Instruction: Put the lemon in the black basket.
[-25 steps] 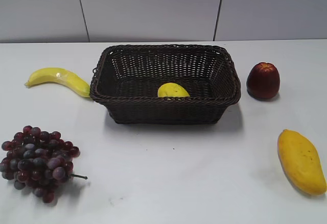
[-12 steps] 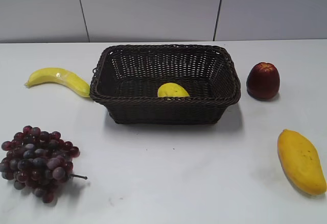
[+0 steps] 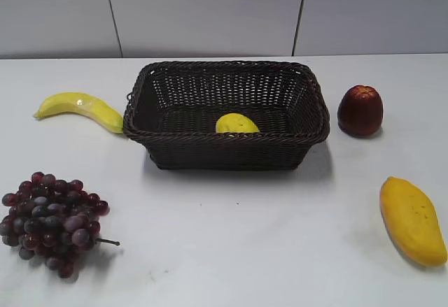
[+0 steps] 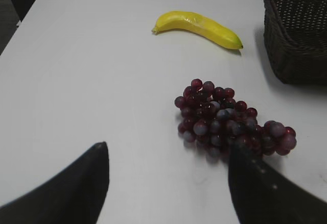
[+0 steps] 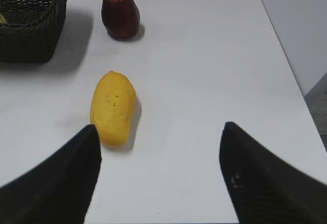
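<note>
banana [image 3: 78, 109] far left | grapes [image 3: 50, 222] near left | dark red fruit [image 3: 360, 110] right | mango [image 3: 411, 219] near right

My right tool [image 5: 161, 175] hangs spread wide above the white worktop [image 5: 204, 71]; I see the mango [image 5: 113, 108] beside its left finger, a dark red fruit [image 5: 120, 14] beyond, the black basket [image 5: 30, 17] far left.

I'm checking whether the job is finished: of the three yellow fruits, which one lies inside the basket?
The lemon, the small oval one, lies inside the black basket. The curved banana and the long mango lie outside on the table.
</note>
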`<state>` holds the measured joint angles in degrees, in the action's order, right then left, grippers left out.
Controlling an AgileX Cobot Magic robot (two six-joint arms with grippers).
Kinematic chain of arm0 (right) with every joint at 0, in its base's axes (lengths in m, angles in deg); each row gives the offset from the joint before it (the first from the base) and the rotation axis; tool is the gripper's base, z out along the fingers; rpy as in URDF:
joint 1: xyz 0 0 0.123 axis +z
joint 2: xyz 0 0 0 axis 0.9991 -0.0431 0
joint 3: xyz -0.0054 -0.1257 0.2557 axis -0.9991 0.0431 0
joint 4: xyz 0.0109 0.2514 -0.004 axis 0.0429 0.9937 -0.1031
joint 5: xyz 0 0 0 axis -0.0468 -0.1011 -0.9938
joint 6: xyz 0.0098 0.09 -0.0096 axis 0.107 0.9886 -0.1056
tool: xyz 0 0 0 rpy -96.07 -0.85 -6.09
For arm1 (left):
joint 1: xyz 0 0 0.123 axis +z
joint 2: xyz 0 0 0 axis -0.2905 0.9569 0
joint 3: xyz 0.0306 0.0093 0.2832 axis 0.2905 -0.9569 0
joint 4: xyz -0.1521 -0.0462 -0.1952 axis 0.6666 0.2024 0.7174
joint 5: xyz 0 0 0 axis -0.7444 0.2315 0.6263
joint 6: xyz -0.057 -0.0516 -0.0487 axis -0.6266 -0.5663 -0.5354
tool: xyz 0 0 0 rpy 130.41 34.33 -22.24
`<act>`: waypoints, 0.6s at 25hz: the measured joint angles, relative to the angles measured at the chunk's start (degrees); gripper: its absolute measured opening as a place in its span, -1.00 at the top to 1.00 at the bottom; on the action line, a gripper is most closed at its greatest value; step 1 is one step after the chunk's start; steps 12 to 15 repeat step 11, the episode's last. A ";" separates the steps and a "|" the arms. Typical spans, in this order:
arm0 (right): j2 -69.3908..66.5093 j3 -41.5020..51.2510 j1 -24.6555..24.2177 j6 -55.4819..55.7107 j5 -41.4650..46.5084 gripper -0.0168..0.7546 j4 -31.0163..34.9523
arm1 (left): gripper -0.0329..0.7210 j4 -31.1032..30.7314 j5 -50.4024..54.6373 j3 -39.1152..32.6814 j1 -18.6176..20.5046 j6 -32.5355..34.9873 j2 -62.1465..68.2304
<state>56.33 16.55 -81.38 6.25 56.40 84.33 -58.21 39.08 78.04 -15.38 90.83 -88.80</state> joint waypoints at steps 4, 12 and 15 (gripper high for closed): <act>0.00 0.07 0.00 0.00 0.00 -0.57 0.00 | -0.55 0.00 0.00 0.00 0.00 0.00 -0.14; 0.00 0.07 0.00 0.00 0.00 -0.57 0.00 | -0.55 0.00 0.00 0.00 0.00 0.00 -0.14; 0.00 0.07 0.00 0.00 0.00 -0.57 0.00 | -0.55 0.00 0.00 0.00 0.00 0.00 -0.14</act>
